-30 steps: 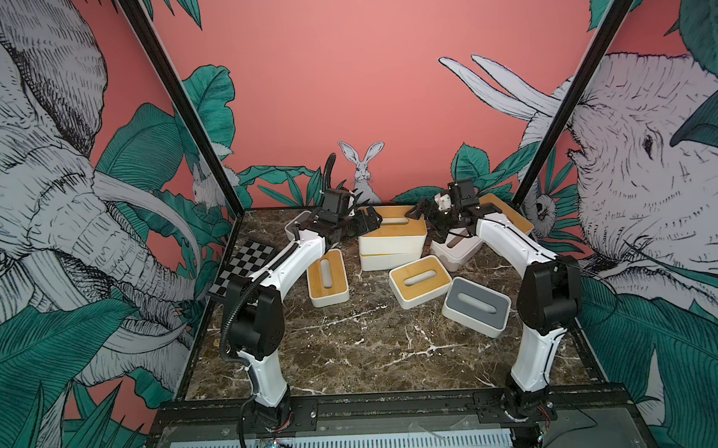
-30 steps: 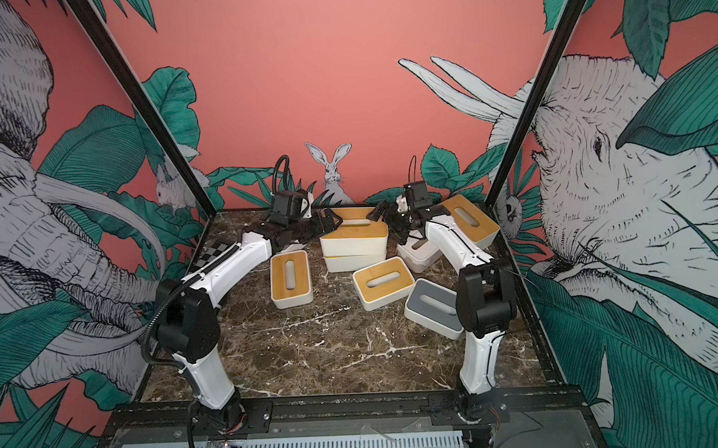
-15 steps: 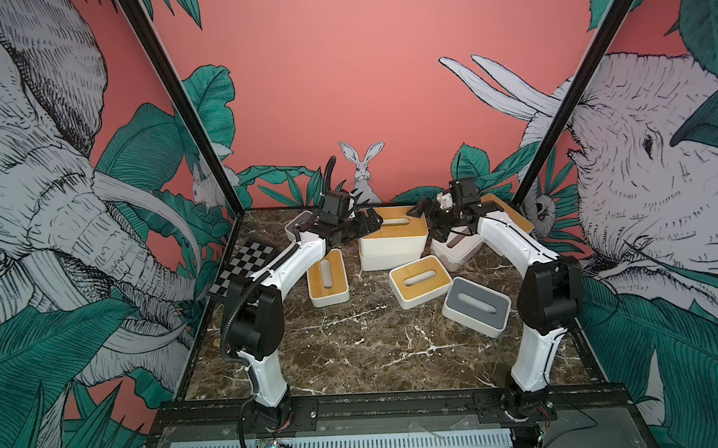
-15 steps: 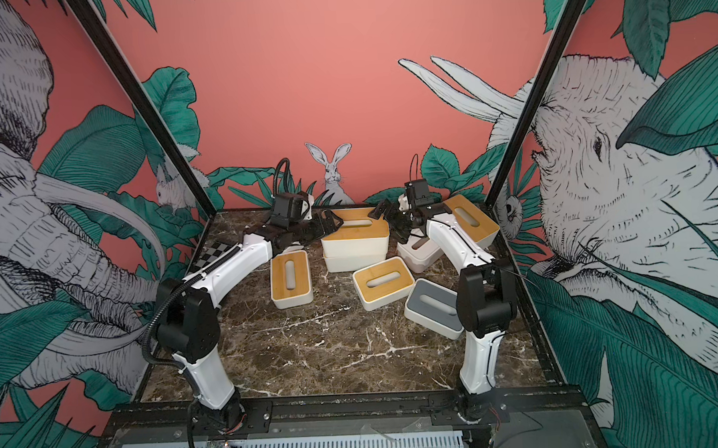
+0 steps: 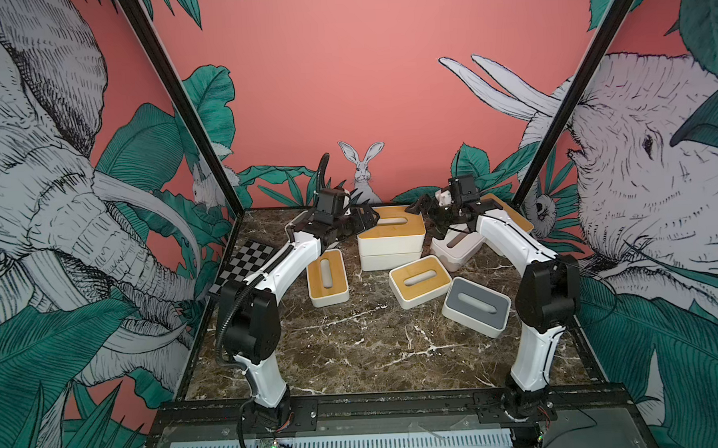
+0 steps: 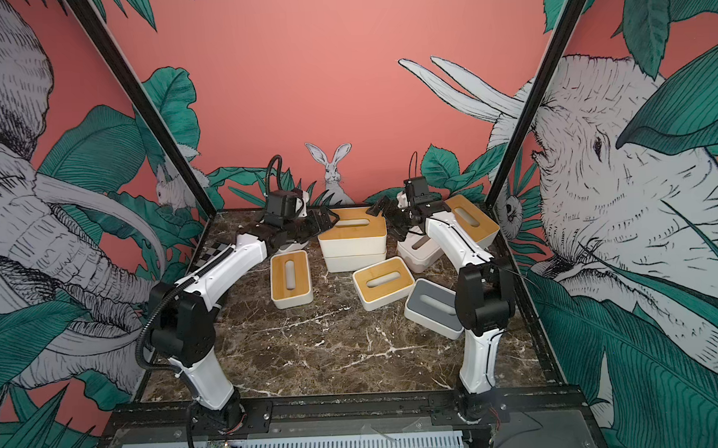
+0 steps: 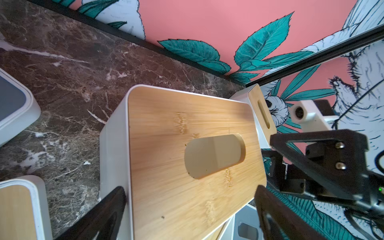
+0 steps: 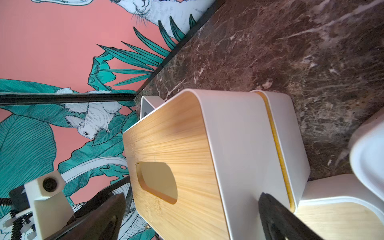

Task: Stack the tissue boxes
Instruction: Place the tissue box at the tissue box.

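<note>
so the top bamboo box [image 5: 391, 232] runs lengthwise between the arms: left tool [image 5: 365, 221] at one short end, right tool [image 5: 425, 218] at the other, both jaws spread wide, equally close.

A two-high stack [image 5: 390, 244] of white tissue boxes, bamboo-lidded top box [image 5: 391, 228] square on lower box [image 5: 390, 260], flat bamboo box [image 5: 327, 276] left of the stack, skewed bamboo box [image 5: 420, 279] just before it, grey-lidded box [image 5: 475, 305] further front-right, white-lidded box [image 5: 450, 252] beside its right, tilted bamboo box [image 6: 476, 224] far right.
</note>
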### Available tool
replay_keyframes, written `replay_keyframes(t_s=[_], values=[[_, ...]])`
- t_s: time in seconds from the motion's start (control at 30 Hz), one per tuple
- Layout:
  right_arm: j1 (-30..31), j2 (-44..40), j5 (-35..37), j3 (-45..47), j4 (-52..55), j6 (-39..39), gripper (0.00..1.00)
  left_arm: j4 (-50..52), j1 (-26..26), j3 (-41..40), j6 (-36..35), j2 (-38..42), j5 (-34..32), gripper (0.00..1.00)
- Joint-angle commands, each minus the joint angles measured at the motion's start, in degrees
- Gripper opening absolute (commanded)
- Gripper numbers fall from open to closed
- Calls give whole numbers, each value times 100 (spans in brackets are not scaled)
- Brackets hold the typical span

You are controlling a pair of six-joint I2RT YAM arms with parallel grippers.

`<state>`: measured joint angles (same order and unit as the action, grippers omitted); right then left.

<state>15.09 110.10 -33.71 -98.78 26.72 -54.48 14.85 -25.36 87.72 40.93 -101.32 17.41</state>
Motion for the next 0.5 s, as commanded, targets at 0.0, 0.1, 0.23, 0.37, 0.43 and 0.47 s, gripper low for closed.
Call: replay_keyframes(t_s=[0.0, 0.1, 0.23, 0.37, 0.43, 0.47], values=[[100, 99, -219, -150, -235, -80, 99, -128, 48, 3, 29, 395, 162, 98], [78, 55, -110, -141, -128, -42, 99, -80, 62, -41, -6, 445, 188, 98], [-63, -42, 52, -179, 71, 58, 99, 70, 67, -106, -193, 717, 195, 98], [-280, -343, 567, -287, 533, 346, 99, 499, 68, -228, -592, 1190, 25, 98], [-412, -514, 810, -338, 763, 456, 99, 752, 67, -328, -802, 1480, -95, 99], [-494, -598, 973, -383, 944, 522, 99, 888, 67, -396, -944, 1631, -166, 98]])
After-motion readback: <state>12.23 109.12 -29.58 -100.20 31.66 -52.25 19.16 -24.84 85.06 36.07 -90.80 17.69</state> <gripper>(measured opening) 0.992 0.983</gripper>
